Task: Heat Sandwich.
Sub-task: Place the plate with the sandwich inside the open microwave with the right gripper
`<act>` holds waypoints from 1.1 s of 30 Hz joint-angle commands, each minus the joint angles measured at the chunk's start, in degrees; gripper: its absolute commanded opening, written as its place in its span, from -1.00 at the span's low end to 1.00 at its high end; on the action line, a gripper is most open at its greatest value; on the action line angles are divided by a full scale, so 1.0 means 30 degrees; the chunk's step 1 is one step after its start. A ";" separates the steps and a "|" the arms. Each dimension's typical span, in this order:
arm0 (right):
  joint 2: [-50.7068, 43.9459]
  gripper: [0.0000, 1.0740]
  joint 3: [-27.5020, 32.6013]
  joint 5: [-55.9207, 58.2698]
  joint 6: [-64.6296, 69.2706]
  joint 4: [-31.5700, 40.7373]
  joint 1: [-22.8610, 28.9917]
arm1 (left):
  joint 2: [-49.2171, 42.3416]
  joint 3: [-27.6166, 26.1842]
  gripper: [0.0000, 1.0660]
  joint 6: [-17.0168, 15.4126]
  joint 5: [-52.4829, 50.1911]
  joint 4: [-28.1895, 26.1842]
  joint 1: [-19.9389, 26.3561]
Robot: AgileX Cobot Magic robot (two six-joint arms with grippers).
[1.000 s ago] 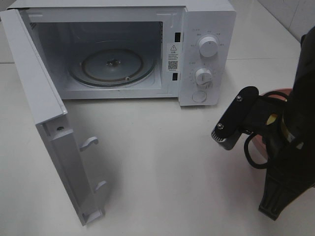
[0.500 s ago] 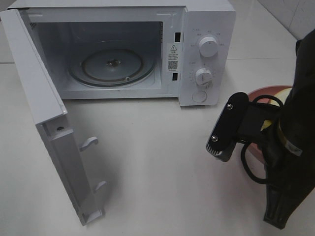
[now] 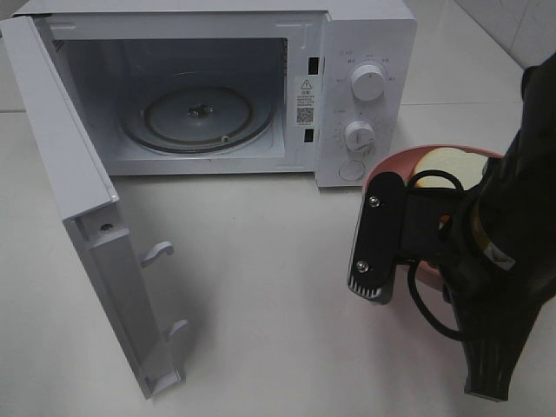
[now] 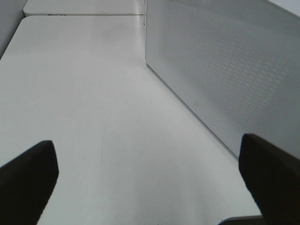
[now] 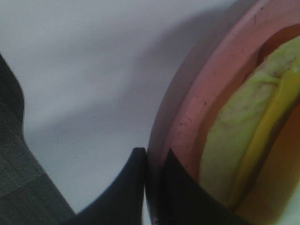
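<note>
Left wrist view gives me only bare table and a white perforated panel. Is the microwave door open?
Observer: Yes, the microwave door stands wide open.
Operator: Where is the sandwich?
Observer: The sandwich lies on the pink plate, in front of the microwave and to its right in the high view.
Operator: Is something holding it?
Observer: The right gripper is shut on the pink plate's rim.

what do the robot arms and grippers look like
The black right arm carries a flat plate with two silver screws, a ribbed grey end and a looping cable. The right gripper has tapered black fingers; the left gripper, blunt dark ones.
</note>
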 commanded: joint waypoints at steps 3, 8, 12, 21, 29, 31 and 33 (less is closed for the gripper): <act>-0.0229 -0.90 0.0038 -0.0764 -0.1604 -0.0573 0.0076 | -0.0497 0.0076 0.89 0.0019 -0.0191 -0.0057 -0.0153; -0.0229 -0.90 0.0038 -0.1261 -0.3037 -0.0573 0.0076 | -0.0497 0.0076 0.89 0.0019 -0.0191 -0.0057 -0.0153; -0.0229 -0.90 0.0038 -0.2139 -0.3533 -0.0859 0.0076 | -0.0497 0.0076 0.89 0.0019 -0.0191 -0.0057 -0.0153; -0.0229 -0.95 0.0038 -0.2865 -0.3571 -0.1127 0.0076 | -0.0497 0.0076 0.89 0.0019 -0.0191 -0.0057 -0.0153; -0.0229 -0.99 0.0038 -0.2960 -0.6455 -0.1127 0.0076 | -0.0497 0.0076 0.89 0.0019 -0.0191 -0.0057 -0.0153; -0.0229 -0.99 0.0038 -0.3113 -0.7219 -0.1127 0.0076 | -0.0497 0.0076 0.89 0.0019 -0.0191 -0.0057 -0.0153; -0.0229 -0.99 0.0038 -0.3342 -0.7888 -0.1108 0.0076 | -0.0497 0.0076 0.89 0.0019 -0.0191 -0.0057 -0.0153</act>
